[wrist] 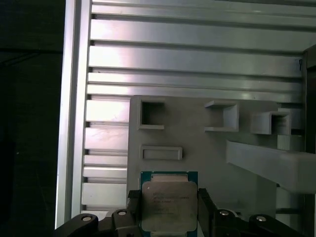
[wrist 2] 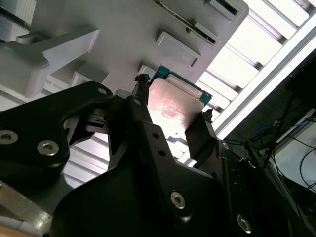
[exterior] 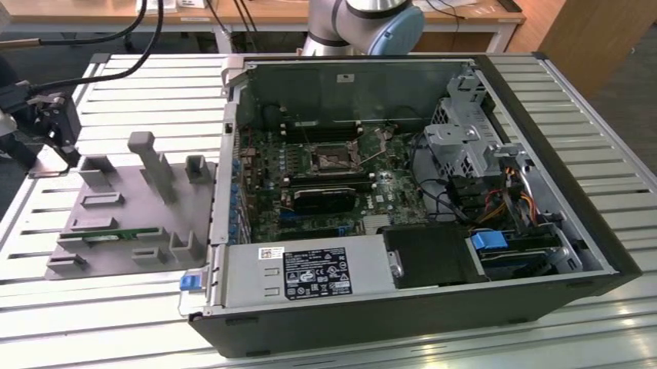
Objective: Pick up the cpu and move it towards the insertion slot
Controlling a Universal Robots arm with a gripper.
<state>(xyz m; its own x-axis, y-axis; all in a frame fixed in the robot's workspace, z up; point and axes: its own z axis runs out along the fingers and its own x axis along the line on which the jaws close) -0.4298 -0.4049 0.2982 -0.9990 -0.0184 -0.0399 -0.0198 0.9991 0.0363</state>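
The cpu (wrist: pixel 169 203), a flat square chip with a silvery top and a green rim, sits between the two black fingers of my gripper (wrist: pixel 169 197). The fingers press on two opposite edges of the chip. In the second wrist view the cpu (wrist 2: pixel 174 104) shows a pinkish sheen in my gripper (wrist 2: pixel 173 101), just over the grey tray (wrist 2: pixel 123 34). In the exterior view my gripper (exterior: pixel 61 150) hangs at the tray's (exterior: pixel 134 207) far corner, on the exterior view's left. The insertion slot (exterior: pixel 331 157), a metal-framed square socket, lies on the motherboard inside the open case.
The open computer case (exterior: pixel 534 200) lies on a slatted aluminium table (exterior: pixel 154 84). A black heatsink block (exterior: pixel 323 201), a power supply (exterior: pixel 308 273) and a drive cage (exterior: pixel 462 142) surround the slot. A green memory stick (exterior: pixel 113 234) and upright posts (exterior: pixel 154 165) stand on the tray.
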